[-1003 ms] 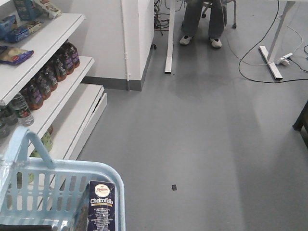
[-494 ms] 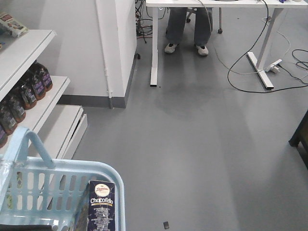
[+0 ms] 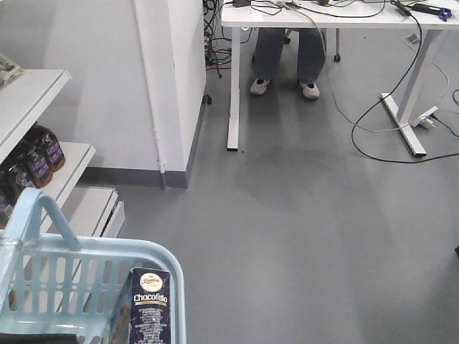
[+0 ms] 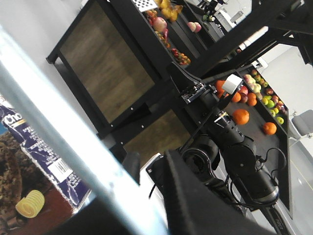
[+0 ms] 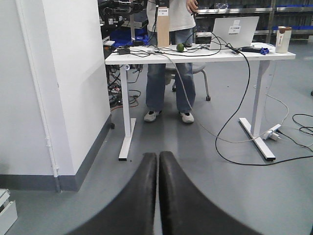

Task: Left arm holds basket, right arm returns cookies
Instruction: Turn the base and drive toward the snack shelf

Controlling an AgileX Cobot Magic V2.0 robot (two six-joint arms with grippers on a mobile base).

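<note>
Right gripper (image 5: pixel 157 155): the two black fingers (image 5: pixel 139 196) are pressed together along their full length, with nothing between them. In the right wrist view they point toward 12 o'clock over bare grey floor (image 5: pixel 234 196). Beyond them stands a white desk (image 5: pixel 195 53) carrying a laptop (image 5: pixel 236 30) and a cup (image 5: pixel 283 39). A person (image 5: pixel 168 73) in jeans and white trainers is at the desk. A white pillar (image 5: pixel 73 73) stands at 10 o'clock, and a power strip (image 5: pixel 270 133) lies on the floor at 3 o'clock.

Left gripper (image 4: pixel 149 181): a blurred light blue bar of the basket (image 4: pixel 73 127) runs diagonally between its dark fingers (image 4: pixel 195 205), so the gripper is clamped on the basket. At 9 o'clock in this view, the cookies (image 4: pixel 34 142) show behind the bar. At 3 o'clock is the right arm (image 4: pixel 234 147), glossy black with a cable along it. Behind it, a black rack (image 4: pixel 112 63) holds oranges (image 4: pixel 240 116) and other fruit.

Front view: the basket (image 3: pixel 166 259) occupies the 7 o'clock corner with its swing handle (image 3: pixel 54 215) raised. The cookies (image 3: pixel 150 308) stand upright inside the basket, against its wall at 3 o'clock, with the "Chocofello" face toward the camera. A white shelf unit (image 3: pixel 29 100) at 9 o'clock holds dark drink bottles (image 3: pixel 39 158).
</note>
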